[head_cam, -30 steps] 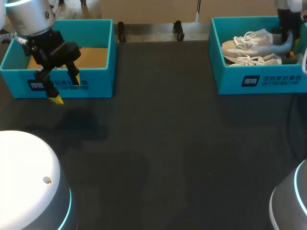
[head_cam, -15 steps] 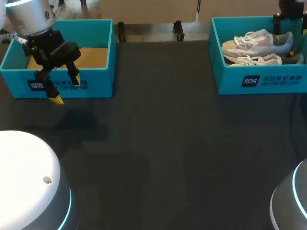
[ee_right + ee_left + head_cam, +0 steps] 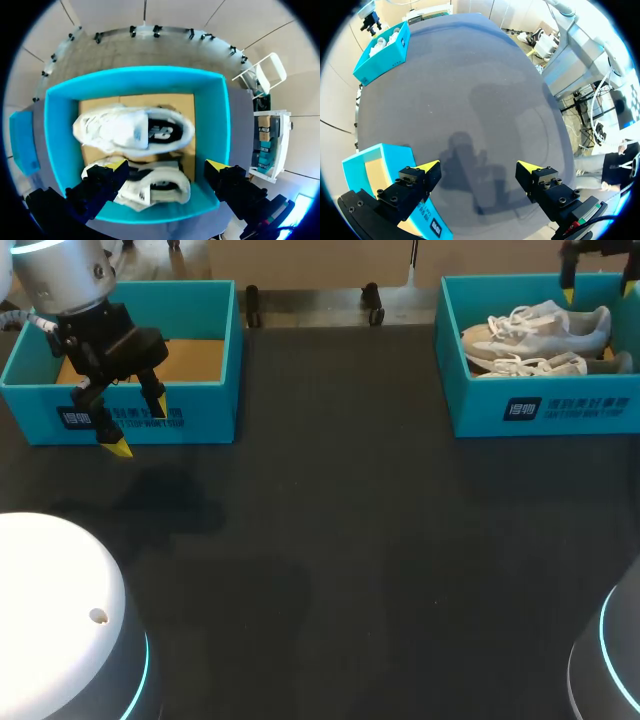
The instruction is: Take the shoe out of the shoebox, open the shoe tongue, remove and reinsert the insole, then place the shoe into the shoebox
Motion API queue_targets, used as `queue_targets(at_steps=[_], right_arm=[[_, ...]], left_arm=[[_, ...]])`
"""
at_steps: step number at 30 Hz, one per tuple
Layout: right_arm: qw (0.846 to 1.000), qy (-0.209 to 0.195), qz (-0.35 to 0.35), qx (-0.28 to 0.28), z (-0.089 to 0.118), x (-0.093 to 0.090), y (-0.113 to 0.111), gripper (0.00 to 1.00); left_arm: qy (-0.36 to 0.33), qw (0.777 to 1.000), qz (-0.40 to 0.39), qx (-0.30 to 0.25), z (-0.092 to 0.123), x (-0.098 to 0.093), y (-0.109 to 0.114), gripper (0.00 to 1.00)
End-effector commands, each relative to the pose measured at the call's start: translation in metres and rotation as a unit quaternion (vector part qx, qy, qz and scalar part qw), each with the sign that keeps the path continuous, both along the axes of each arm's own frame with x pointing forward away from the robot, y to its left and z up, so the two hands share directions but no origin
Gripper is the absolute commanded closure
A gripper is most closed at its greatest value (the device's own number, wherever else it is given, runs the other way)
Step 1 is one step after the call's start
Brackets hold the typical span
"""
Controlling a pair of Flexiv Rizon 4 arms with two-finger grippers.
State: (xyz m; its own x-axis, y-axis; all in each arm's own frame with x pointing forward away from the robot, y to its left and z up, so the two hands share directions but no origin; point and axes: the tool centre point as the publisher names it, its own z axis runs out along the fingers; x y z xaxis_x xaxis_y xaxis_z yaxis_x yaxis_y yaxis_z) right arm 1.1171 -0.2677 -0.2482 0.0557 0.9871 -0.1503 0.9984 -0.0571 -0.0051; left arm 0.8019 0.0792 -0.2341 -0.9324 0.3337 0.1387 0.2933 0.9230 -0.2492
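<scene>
The right gripper (image 3: pixel 166 165) hangs over the shoebox (image 3: pixel 212 125), fingers apart and empty. Two shoes (image 3: pixel 125 131) lie side by side inside the shoebox. The left gripper (image 3: pixel 477 165), fingers also apart, sits well away from the shoebox.

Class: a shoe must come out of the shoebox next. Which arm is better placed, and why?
Right. The right gripper hangs open directly above the shoebox holding both shoes. The left gripper, also open, is at the empty box across the table, far from them.

Silver arm (image 3: pixel 60 275), blk gripper (image 3: pixel 139 426), yellow tips (image 3: pixel 118 447), cyan-ringed white bases (image 3: pixel 50 610)
</scene>
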Motion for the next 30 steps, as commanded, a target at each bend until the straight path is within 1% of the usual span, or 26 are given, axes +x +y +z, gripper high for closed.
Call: queue_targets(at_steps=[1, 4, 10, 21, 26, 27, 30], right_arm=[[0.999, -0.051, 0.004, 0.005, 0.03, -0.062, 0.01, 0.0], [0.999, -0.052, 0.0, 0.013, 0.037, -0.077, 0.021, 0.0], [0.998, -0.054, -0.01, 0.022, 0.045, -0.1, 0.04, 0.0], [0.998, -0.038, -0.024, 0.037, 0.039, -0.141, 0.069, 0.0], [0.998, -0.034, -0.036, 0.04, 0.039, -0.155, 0.077, 0.0], [0.998, -0.032, -0.037, 0.043, 0.039, -0.157, 0.079, 0.0], [0.998, -0.032, -0.037, 0.043, 0.039, -0.157, 0.079, 0.0]], left_arm=[[-0.001, 1.0, -0.001, 0.002, 0.0, -0.001, 0.001, 0.0], [-0.001, 1.0, -0.001, 0.002, 0.0, -0.001, 0.001, 0.0], [-0.001, 1.0, -0.001, 0.002, 0.0, -0.001, 0.001, 0.0], [-0.001, 1.0, -0.001, 0.002, 0.0, -0.001, 0.001, 0.0], [-0.001, 1.0, -0.001, 0.002, 0.0, -0.001, 0.001, 0.0], [-0.001, 1.0, 0.008, 0.009, 0.005, -0.001, 0.0, 0.0], [-0.01, 0.997, 0.07, 0.041, 0.016, 0.004, 0.0, 0.0]])
